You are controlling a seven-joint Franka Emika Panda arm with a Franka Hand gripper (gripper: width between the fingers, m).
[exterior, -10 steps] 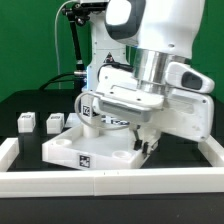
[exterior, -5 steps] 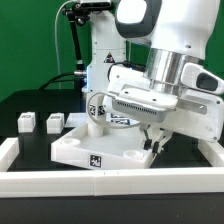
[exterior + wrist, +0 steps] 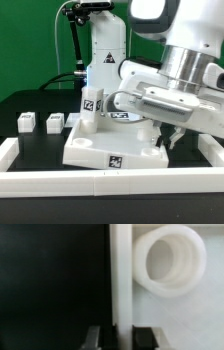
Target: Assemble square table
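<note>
Claw [image 3: 168, 138] clamped on the raised rim of the large white square plastic slab [image 3: 105, 150], which lies just below it. I would drag it slowly, keeping the rim square between the jaws.

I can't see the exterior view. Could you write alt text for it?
A white robot arm's gripper pinches the edge of a white square tabletop lying on a black table. One tagged post stands upright at the tabletop's far corner; other loose posts sit toward the exterior view's left.
</note>
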